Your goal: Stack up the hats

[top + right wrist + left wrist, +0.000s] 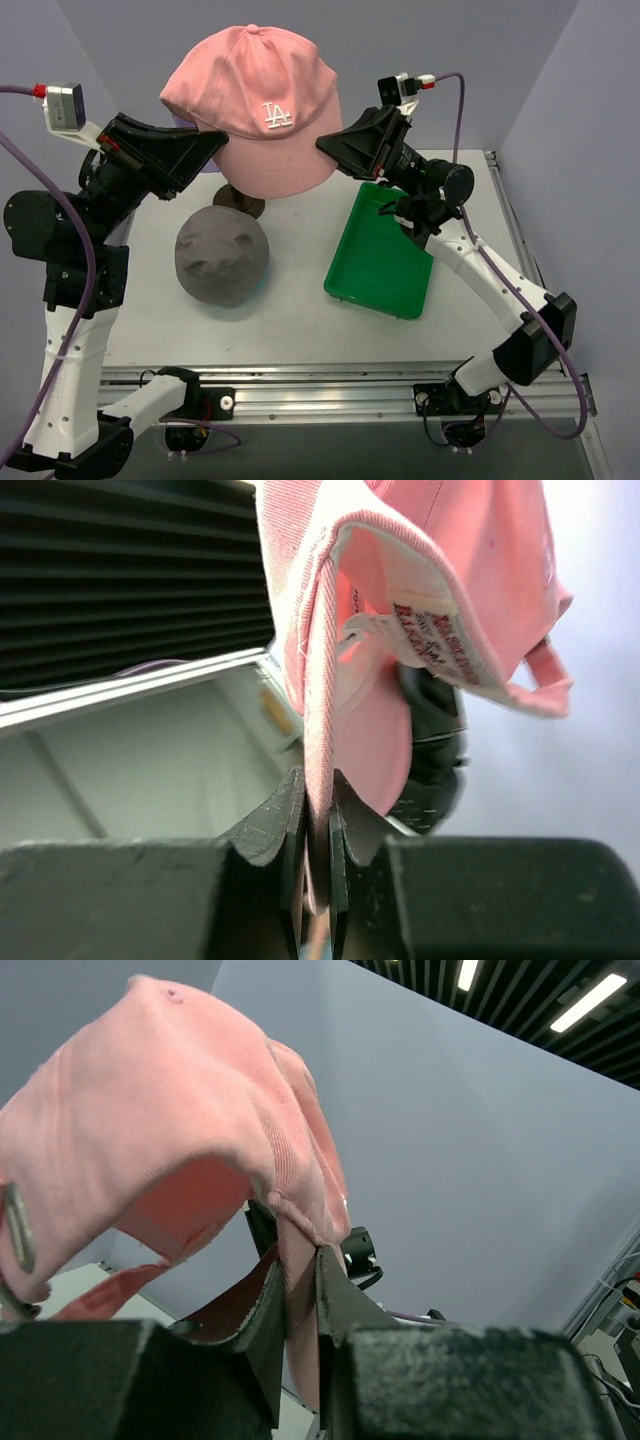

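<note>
A pink baseball cap with a white "LA" logo hangs in the air over the back of the table, stretched between both grippers. My left gripper is shut on its left rim, and the left wrist view shows the pink fabric pinched between the fingers at the gripper. My right gripper is shut on the right rim, and the cap's edge runs down into the closed gripper. A grey round floppy hat lies on the table below, left of centre. The lilac cap is mostly hidden.
A green rectangular tray lies on the table to the right, under the right arm. The brown stand of the mannequin head shows just under the pink cap; the head itself is hidden by the cap.
</note>
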Controlling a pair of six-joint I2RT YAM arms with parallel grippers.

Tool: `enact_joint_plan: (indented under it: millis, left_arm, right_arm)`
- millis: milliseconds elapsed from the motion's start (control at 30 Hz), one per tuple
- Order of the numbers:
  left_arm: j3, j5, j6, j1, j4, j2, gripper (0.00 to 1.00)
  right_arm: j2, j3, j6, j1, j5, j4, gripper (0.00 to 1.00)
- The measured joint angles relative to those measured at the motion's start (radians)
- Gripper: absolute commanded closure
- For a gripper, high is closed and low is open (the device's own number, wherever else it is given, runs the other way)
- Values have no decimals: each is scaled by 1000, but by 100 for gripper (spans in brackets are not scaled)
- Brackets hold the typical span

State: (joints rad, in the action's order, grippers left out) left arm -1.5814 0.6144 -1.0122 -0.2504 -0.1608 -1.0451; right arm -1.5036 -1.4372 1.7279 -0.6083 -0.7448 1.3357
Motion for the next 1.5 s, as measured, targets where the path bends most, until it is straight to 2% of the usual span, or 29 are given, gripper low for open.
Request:
enact_joint_plan:
  millis: [100,200,433,500,667,700,800,1033,1167,1300,1400,1500]
  left_arm:
    - [-28,12,1,9,64,5,90]
    - [-35,26,-11,21,127,-2,97]
    - [72,60,-119,138,100,-37,98]
    - [79,68,-138,161,103,-65,98]
    - [79,111,-207,196,105,-147,98]
    - [79,118,-216,200,106,-155,98]
    - [79,134,-228,202,123,-159,98]
    - [93,202,-286,224,95,-120,98]
    - [95,233,-317,231,83,-98,98]
    - [89,252,-340,235,82,-91,98]
    - [87,251,-352,239,95,-90,98]
    - [60,235,-344,239,159,-91,98]
  right_arm:
    - [61,30,-133,4,2,-86,94]
    - [90,57,-190,5,4,-106,85]
    - [-39,82,-138,31,23,-76,80]
    - [-79,87,-96,45,32,-76,72]
    - [-164,85,-30,68,34,-87,67]
    - [-174,82,-22,71,32,-88,66]
    - [-182,79,-12,74,21,-97,52]
    - [-162,91,-56,82,-28,-100,44]
    - [-55,140,-239,102,-50,-255,43]
    - [97,132,-575,118,-9,-605,43]
    - [208,90,-883,101,120,-888,41]
    - [297,53,-1127,31,286,-1082,37]
